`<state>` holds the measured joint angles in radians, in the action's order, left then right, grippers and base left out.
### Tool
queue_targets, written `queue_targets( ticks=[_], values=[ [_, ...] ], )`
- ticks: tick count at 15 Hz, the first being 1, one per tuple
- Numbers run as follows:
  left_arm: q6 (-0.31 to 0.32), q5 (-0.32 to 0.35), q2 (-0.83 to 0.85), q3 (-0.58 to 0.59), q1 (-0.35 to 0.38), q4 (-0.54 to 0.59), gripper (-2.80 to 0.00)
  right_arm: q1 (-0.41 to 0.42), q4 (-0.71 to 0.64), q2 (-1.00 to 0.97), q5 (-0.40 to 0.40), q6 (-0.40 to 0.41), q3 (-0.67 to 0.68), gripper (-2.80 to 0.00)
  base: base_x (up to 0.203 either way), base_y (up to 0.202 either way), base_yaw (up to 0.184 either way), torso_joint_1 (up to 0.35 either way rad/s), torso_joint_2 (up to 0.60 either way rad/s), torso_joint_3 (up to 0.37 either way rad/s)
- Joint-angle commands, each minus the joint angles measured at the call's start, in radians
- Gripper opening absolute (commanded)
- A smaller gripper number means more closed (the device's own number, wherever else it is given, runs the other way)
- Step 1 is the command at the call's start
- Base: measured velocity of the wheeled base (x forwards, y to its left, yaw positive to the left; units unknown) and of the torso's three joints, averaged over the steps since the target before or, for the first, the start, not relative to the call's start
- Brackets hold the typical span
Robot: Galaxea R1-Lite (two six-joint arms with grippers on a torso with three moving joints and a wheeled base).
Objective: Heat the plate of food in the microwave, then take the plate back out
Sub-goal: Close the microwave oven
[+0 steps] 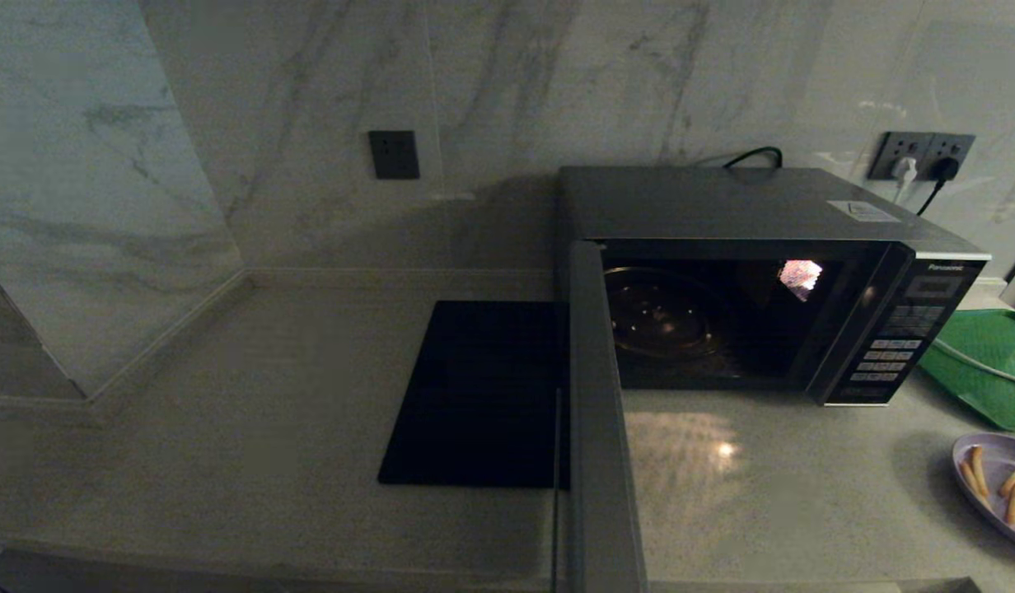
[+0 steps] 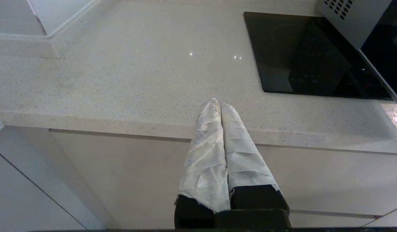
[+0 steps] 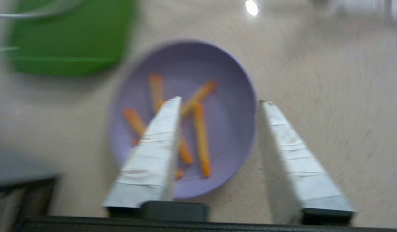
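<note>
Left gripper (image 2: pixel 220 106) sat parked off the worktop's (image 1: pixel 252 461) front edge, its wrapped fingers pressed together, holding nothing. Black mat (image 1: pixel 483 395) lay mid-worktop, touching the microwave's left side. Microwave (image 1: pixel 771 206) stood against the back wall; door (image 1: pixel 598 412) swung fully out toward the front edge, cavity lit, no plate on the turntable. Plate of food (image 3: pixel 185 119) rested on the worktop near its right end, in front of the green tray (image 3: pixel 72 35) and well apart from the microwave opening. Right gripper (image 3: pixel 219 103) hovered over the plate with fingers spread, gripping nothing; one finger over the fries, the other just outside the rim, so the rim lay between them. Judgement: the right arm was much the nearer, and the fries ran roughly along the fingers' length.
</note>
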<state>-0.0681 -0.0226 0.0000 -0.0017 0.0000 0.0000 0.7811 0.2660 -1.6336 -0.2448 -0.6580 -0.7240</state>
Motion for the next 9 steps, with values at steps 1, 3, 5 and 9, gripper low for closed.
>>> queue_targets(
  ticks=[1,3,5,9],
  values=[
    [-0.001,0.000,0.000,0.000,0.000,0.000,-2.80,-0.045,-0.001,0.172,0.022,0.047,-0.021,-2.80,0.000,0.000,0.000,0.000,0.00,0.000],
    [-0.001,0.000,0.000,0.000,0.000,0.000,-2.80,-0.129,-0.029,0.229,0.062,0.063,-0.037,-2.80,0.000,0.000,0.000,0.000,0.00,0.000],
    [-0.001,0.000,0.000,0.000,0.000,0.000,-2.80,-0.218,-0.113,0.292,0.073,0.081,-0.058,-2.80,0.000,0.000,0.000,0.000,0.00,0.000],
    [-0.001,0.000,0.000,0.000,0.000,0.000,-2.80,-0.537,-0.410,0.389,0.019,0.085,-0.230,-2.80,0.000,0.000,0.000,0.000,0.00,0.000]
  ],
)
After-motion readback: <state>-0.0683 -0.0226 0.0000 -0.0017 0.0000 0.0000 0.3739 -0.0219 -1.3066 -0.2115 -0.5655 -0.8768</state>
